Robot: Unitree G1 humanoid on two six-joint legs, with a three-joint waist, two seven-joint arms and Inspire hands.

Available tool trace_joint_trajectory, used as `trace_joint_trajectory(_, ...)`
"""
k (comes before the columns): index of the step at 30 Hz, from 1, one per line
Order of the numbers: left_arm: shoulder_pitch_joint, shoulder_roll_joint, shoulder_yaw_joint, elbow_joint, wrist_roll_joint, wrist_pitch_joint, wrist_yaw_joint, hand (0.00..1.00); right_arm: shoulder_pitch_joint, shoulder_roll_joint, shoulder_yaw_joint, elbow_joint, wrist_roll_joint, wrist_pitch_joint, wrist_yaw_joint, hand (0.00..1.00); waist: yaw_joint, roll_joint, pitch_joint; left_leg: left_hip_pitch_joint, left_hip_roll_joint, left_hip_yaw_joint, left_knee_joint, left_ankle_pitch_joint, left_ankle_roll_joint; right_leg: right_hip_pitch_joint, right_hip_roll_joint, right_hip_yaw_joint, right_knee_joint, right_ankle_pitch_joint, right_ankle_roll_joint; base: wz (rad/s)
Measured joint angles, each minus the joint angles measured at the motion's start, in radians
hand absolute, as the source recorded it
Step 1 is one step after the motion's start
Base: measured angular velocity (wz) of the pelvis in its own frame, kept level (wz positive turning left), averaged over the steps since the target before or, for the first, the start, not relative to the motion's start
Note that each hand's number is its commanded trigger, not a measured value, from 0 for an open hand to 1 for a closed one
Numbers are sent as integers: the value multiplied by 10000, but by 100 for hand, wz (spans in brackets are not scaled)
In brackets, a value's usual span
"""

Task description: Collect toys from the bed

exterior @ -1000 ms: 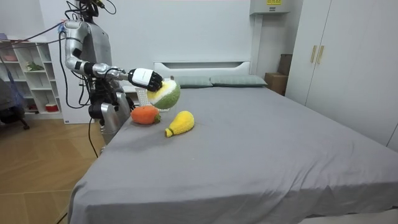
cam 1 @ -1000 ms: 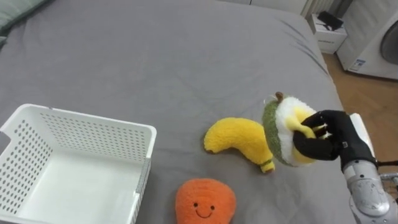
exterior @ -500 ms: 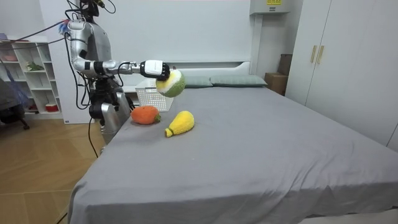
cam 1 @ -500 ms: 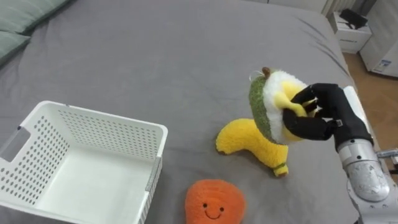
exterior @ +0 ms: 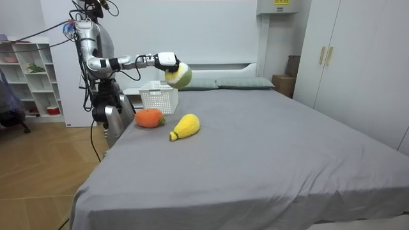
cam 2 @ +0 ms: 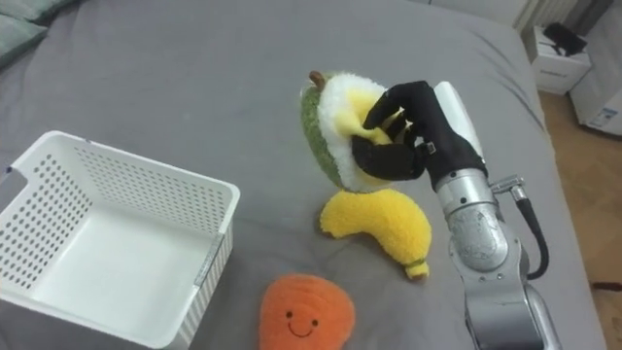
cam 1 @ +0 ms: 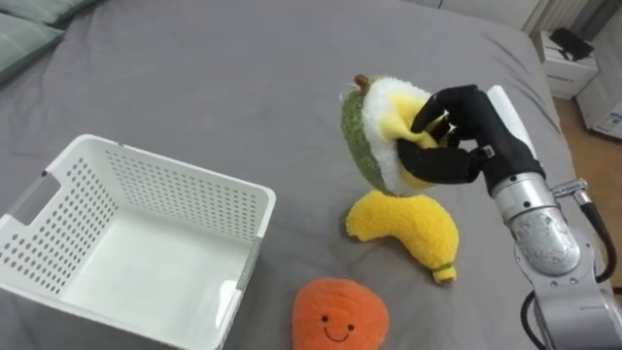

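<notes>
On the grey bed (cam 1: 194,78) the white basket (cam 1: 165,163) sits empty. The right hand (cam 1: 466,136) grips the avocado plush (cam 1: 374,136) aloft beside it; the banana plush (cam 1: 403,224) and orange plush (cam 1: 340,311) lie uncollected.

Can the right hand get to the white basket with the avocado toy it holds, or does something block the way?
Probably yes. The right hand holds the avocado toy in the air above the banana toy; the open white basket lies to its left, and nothing stands between them.
</notes>
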Motion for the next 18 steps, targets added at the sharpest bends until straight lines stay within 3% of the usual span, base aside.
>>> trace_joint_trajectory(14,-81,30,-15,134,76,21,86,0,-442,253,1080,-1094,-217,195,1100,100,427,73,51,-216,-50,-388,155,8,13,18,-43,-432,47,11,8,8)
trace_joint_trajectory(18,-163,122,-92,286,103,52,83,0,-731,417,1814,-1207,-196,225,1278,100,580,101,66,-274,-57,-420,173,20,18,-15,-45,-470,41,18,12,4)
